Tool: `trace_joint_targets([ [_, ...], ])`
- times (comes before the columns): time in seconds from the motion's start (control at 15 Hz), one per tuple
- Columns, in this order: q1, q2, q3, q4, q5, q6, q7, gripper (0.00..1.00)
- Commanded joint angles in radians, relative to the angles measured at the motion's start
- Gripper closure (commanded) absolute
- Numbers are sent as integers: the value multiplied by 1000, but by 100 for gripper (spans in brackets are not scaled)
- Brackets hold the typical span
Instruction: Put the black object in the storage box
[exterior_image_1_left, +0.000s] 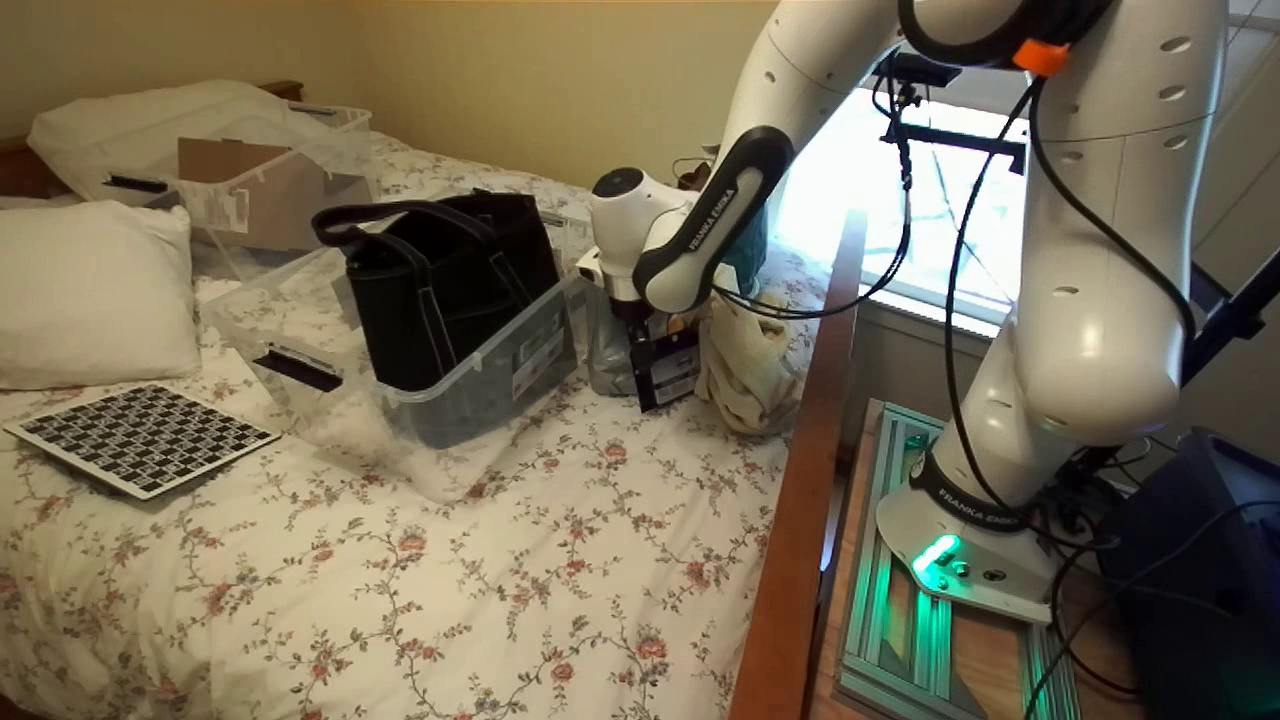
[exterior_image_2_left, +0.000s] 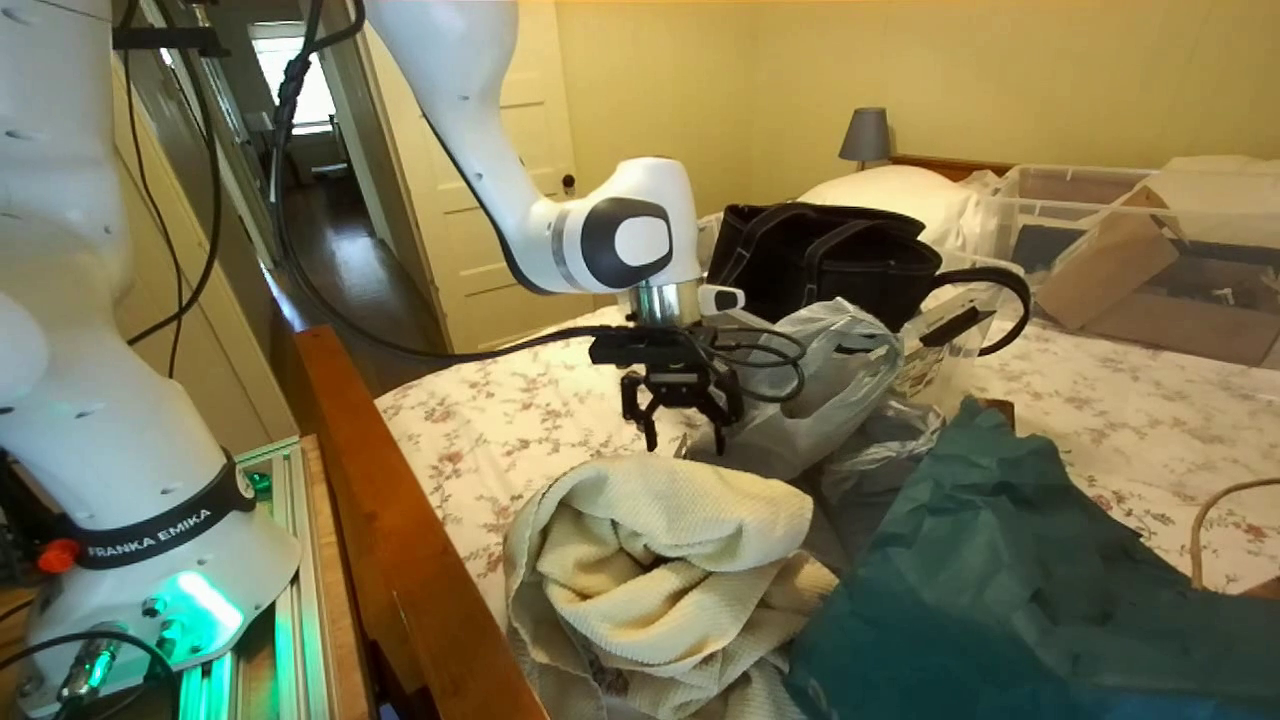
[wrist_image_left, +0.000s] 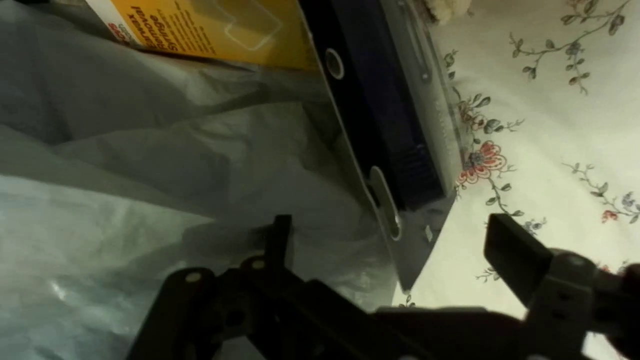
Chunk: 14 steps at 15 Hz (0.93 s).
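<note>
Black loop-handled tote bag (exterior_image_1_left: 455, 290) is sitting in the translucent storage tub (exterior_image_1_left: 500, 395), boxy top poking well above the walls. Its base is murky through the plastic, so can't say if it sits flat. In an exterior view a crinkly grey plastic bag (exterior_image_2_left: 810, 390) blocks much of the tub. Gripper (exterior_image_2_left: 686, 440) is spread wide, holding nothing. Only the wrist view makes the yellow Earwax Removal Syringe box (wrist_image_left: 215, 32) readable, though the top edge crops it.
</note>
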Motion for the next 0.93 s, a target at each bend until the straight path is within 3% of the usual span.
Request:
trace_joint_targets([
  [0.0,1,31,-14,37,-53,-30,-9,25],
  [0.33,4,34,-18,46,-77,-46,-15,59],
  [0.4,5,32,-18,46,-81,-49,-14,30],
  [0.47,5,29,-18,45,-84,-51,-15,22],
  [0.53,6,28,-19,44,-89,-53,-15,24],
  [0.6,5,26,-19,44,-95,-55,-16,31],
  [0.67,4,25,-19,45,-102,-57,-17,46],
  [0.73,3,24,-19,45,-106,-59,-18,56],
  [0.87,2,23,-19,45,-113,-62,-18,66],
])
